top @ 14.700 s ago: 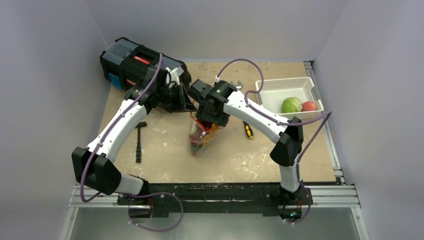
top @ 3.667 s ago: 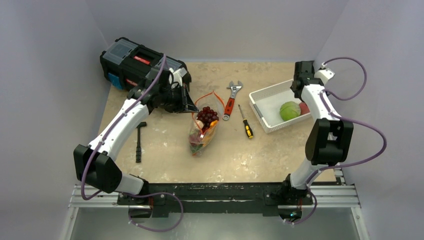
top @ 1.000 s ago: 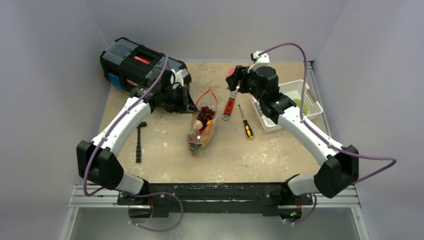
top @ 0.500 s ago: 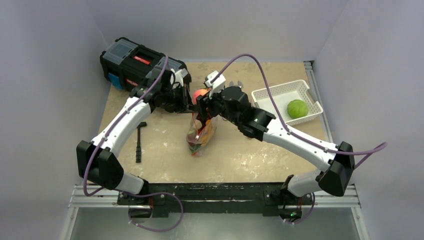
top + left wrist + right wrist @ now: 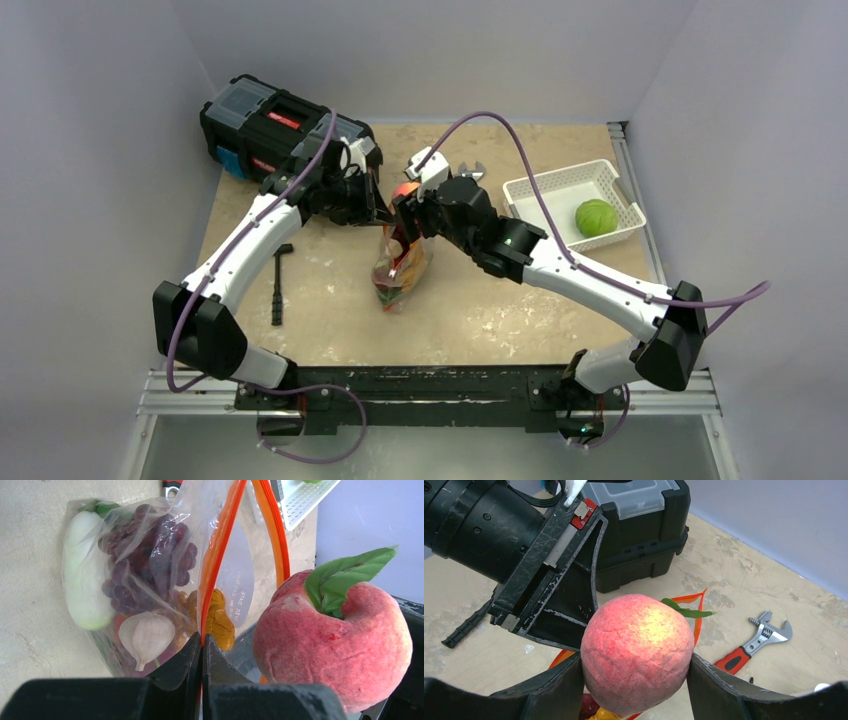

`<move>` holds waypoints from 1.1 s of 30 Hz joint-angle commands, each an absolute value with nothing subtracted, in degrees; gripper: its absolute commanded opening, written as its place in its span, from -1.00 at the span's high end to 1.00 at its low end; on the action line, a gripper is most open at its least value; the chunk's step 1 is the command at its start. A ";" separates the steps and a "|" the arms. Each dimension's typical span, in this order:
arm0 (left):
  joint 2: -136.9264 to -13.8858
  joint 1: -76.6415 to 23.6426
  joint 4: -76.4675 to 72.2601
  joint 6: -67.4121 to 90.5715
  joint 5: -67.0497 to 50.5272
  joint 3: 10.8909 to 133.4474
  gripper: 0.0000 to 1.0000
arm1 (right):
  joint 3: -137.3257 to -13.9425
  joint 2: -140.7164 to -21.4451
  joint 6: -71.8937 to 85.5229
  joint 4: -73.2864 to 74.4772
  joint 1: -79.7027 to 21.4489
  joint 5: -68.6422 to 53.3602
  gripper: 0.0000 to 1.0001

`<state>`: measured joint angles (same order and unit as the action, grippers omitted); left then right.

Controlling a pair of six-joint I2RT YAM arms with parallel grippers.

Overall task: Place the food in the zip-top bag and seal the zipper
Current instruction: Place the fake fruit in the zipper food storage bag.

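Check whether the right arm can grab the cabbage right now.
Probably not yet: the right gripper is shut on the peach over the bag. The cabbage lies uncovered in the basket.

White-shelled arms (image 5: pixel 245 250); black joints (image 5: pixel 205 340); purple cables (image 5: pixel 488 113); black fingers (image 5: pixel 549 695)

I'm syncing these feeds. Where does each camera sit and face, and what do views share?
Top: above, behind the bases, looking down on the table; left arm and right arm show.
Left wrist: on that wrist, looking along the shut left gripper at the bag.
Right wrist: on that wrist, looking past the peach in the right gripper at the toolbox.
Shared: peach and bag show in all.
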<state>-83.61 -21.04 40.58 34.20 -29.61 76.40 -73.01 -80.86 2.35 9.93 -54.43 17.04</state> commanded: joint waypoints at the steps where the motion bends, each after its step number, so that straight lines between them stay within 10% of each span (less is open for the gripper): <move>1: -81.48 -21.27 40.05 32.53 -28.78 78.57 1.00 | -73.55 -80.76 2.86 10.62 -54.84 16.98 -0.29; 33: -80.17 -21.27 39.75 32.37 -26.72 78.06 1.00 | -64.12 -66.92 18.71 8.75 -56.55 17.22 -0.98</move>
